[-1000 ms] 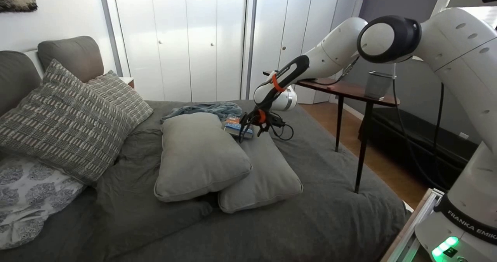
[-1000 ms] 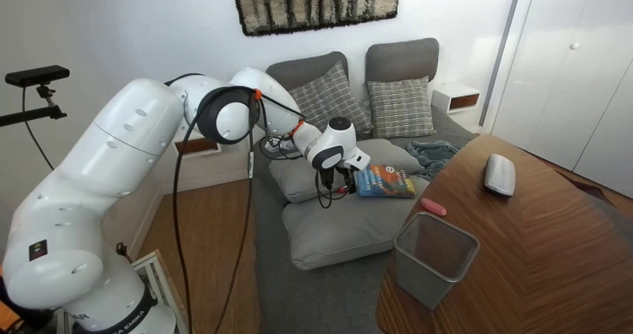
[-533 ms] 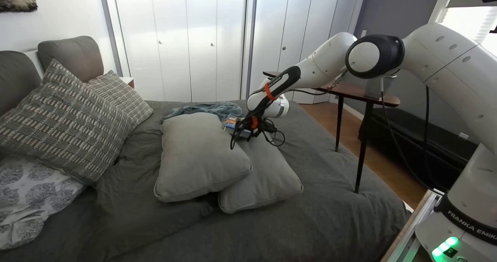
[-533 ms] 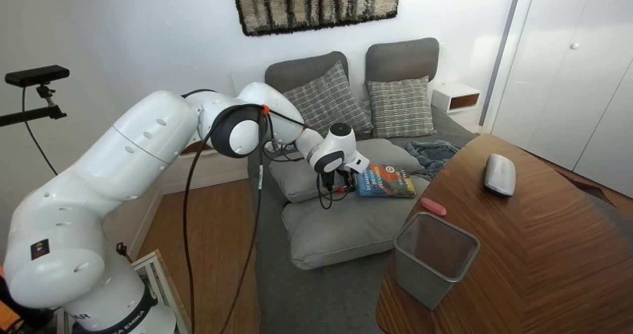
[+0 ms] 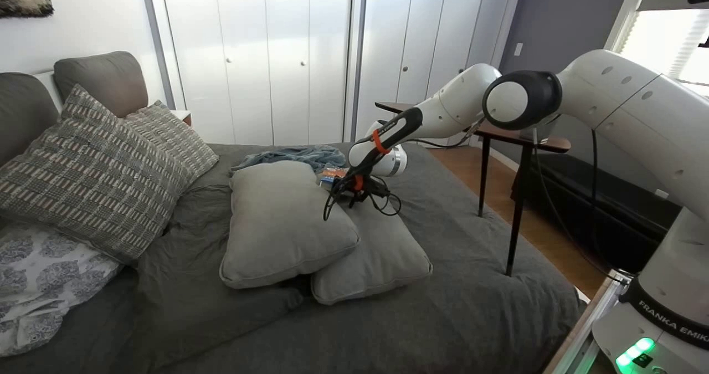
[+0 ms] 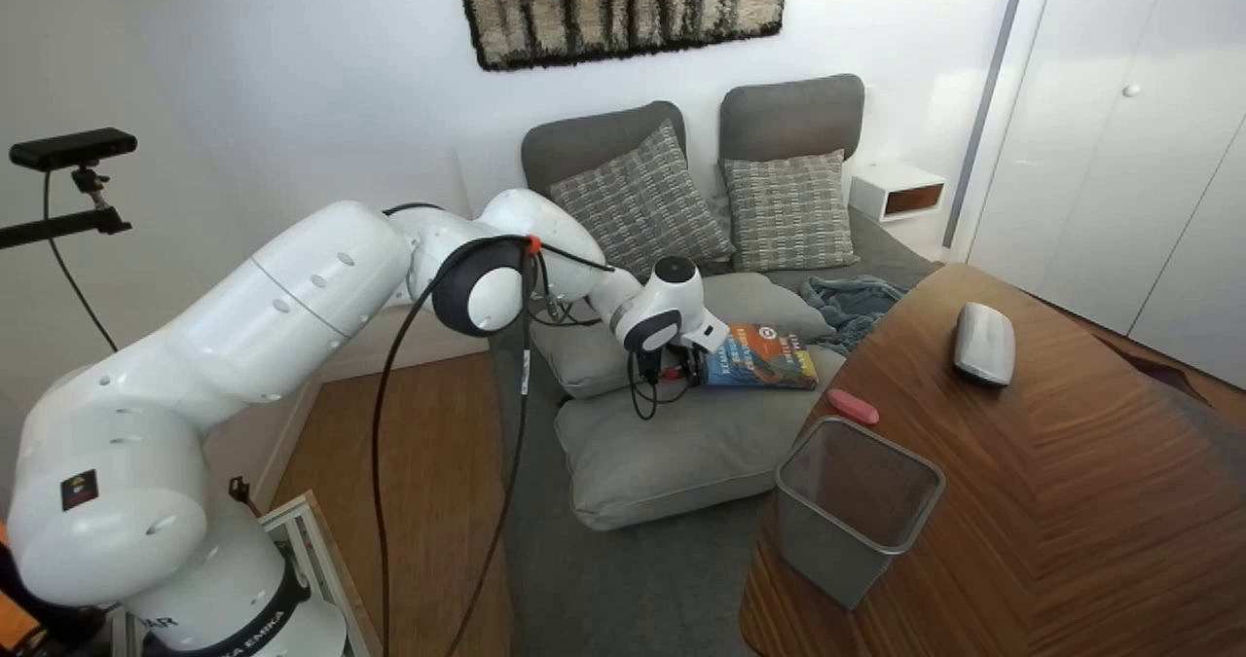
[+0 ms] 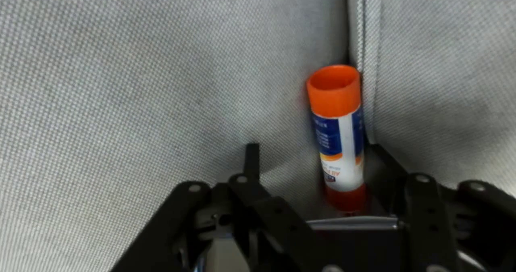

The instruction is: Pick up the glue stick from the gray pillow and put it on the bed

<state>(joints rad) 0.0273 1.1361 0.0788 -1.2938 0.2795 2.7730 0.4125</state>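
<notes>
The glue stick (image 7: 338,135), with orange ends and a blue and white label, lies on a gray pillow (image 7: 141,102) beside another pillow's seam in the wrist view. My gripper (image 7: 313,148) is open around it, the stick closer to the right finger; its lower end is near the palm. In the exterior views my gripper (image 5: 354,191) (image 6: 672,365) is low at the two overlapping gray pillows, the upper (image 5: 282,224) and the lower (image 5: 376,257) (image 6: 672,453). The glue stick cannot be made out there. The pillows lie on the dark gray bed (image 5: 471,313) (image 6: 642,579).
A blue and orange book (image 6: 759,355) (image 5: 332,174) lies on the lower pillow right by the gripper. A crumpled blue cloth (image 5: 299,155) lies behind the pillows. A wooden table (image 6: 1071,501) with a mesh bin (image 6: 847,530), pink object (image 6: 854,406) and white case (image 6: 984,346) stands alongside.
The arm has lowered, and my gripper has moved down to the pillows, shifting left in an exterior view. The book, pillows and table things have not moved.
</notes>
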